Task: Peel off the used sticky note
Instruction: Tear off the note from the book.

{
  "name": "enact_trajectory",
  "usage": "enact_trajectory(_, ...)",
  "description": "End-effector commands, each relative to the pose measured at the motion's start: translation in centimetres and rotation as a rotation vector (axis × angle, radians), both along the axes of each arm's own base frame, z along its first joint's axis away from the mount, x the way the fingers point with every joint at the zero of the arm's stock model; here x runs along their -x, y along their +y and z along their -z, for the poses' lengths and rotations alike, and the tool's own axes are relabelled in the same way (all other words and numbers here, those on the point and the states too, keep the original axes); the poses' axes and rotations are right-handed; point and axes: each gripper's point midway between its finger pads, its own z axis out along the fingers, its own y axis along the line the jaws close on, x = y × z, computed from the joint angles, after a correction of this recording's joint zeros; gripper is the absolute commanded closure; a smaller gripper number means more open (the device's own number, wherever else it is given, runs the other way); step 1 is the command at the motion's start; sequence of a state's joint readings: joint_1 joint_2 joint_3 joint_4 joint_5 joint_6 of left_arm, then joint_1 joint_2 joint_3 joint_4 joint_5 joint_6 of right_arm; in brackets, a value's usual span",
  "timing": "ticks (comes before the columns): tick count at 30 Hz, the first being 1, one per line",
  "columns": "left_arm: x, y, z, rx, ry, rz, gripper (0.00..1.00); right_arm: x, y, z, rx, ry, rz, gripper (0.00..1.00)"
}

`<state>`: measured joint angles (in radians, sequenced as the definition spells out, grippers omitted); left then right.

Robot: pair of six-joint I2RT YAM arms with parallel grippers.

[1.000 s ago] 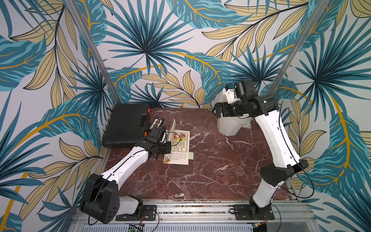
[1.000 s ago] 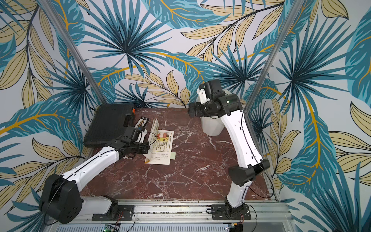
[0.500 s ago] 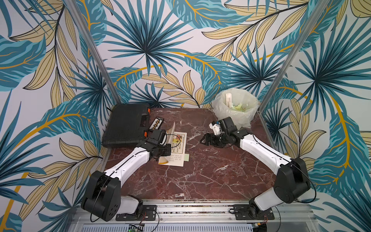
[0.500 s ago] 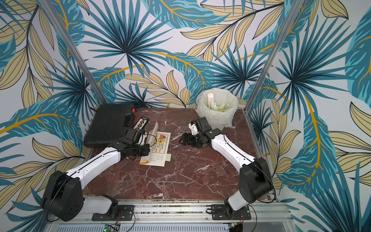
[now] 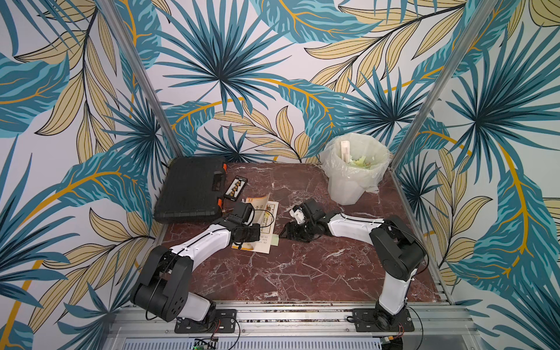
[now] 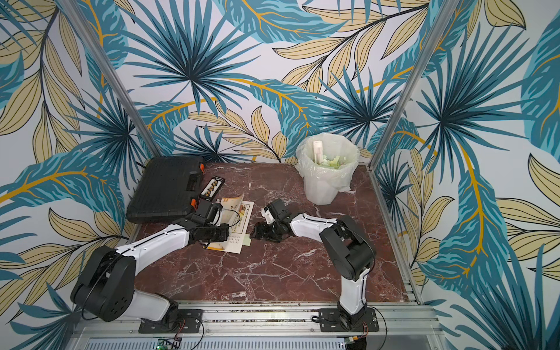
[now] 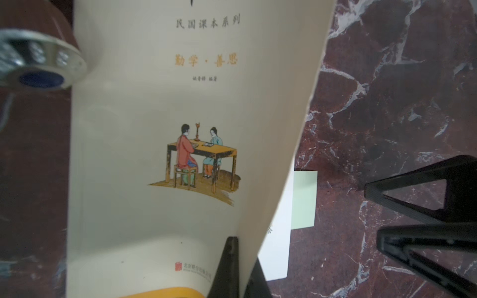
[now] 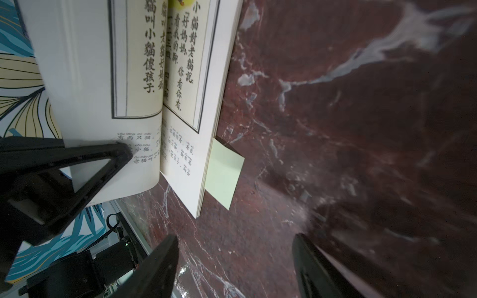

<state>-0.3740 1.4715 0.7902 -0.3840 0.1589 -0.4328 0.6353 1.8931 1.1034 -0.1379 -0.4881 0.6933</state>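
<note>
A pale green sticky note (image 5: 275, 240) (image 6: 247, 241) pokes out from the right edge of an open book (image 5: 264, 242) lying on the marble table. My left gripper (image 5: 254, 234) (image 7: 238, 268) is shut on the book's raised cover and front pages (image 7: 165, 129), holding them up off the lower pages. My right gripper (image 5: 285, 232) (image 8: 235, 238) hovers low over the table just right of the note (image 8: 223, 175), jaws open and empty. The note (image 7: 303, 198) lies flat, a short gap from the right fingertips (image 7: 387, 196).
A white bin lined with a plastic bag (image 5: 354, 181) stands at the back right. A black tool case (image 5: 191, 191) and a small black abacus (image 5: 236, 188) lie at the back left. Metal posts (image 5: 424, 100) flank the table.
My right arm swung down from over the bin to the table beside the book, its jaws narrowing somewhat. The left gripper kept its hold on the raised pages.
</note>
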Motion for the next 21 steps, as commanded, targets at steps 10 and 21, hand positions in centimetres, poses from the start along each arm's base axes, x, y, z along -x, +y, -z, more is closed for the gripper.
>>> enact_trajectory(10, 2.1, 1.4, 6.7, -0.049, 0.155, -0.088, 1.00, 1.3, 2.6, 5.0, -0.059, 0.114, 0.038, 0.33)
enact_trajectory(21, 1.5, 1.2, 7.1, -0.052, 0.140, -0.082, 1.00, 1.3, 2.8, 7.2, -0.063, 0.128, 0.060, 0.36)
